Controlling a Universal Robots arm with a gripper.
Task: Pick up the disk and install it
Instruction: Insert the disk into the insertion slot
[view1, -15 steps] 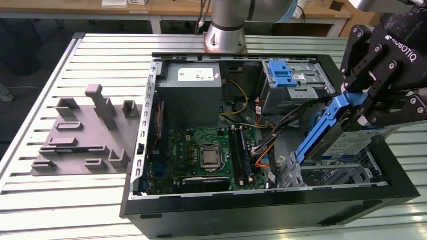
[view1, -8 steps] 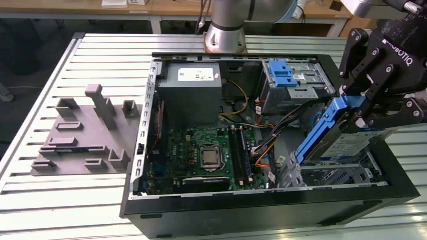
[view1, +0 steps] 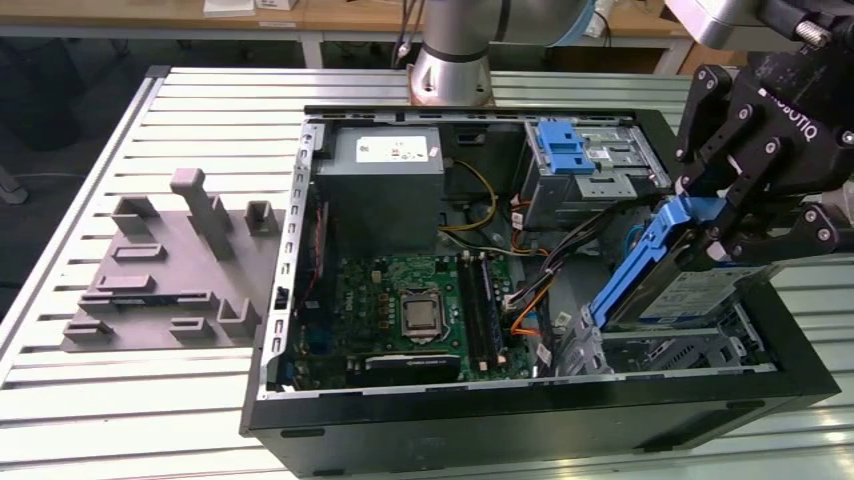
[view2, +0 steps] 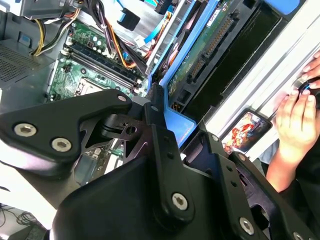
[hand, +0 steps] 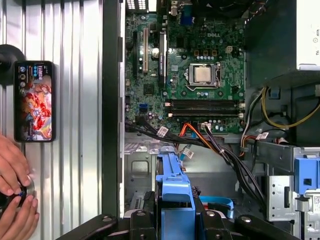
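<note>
Disk (view1: 683, 288) steeply aslant, handle end up

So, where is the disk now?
On the exterior view's right, the disk is held tilted in the jaws, its lower end at the metal drive bay inside the computer case.

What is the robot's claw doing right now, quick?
Gripper: shut on the disk, holding it tilted over the open computer case.
</note>
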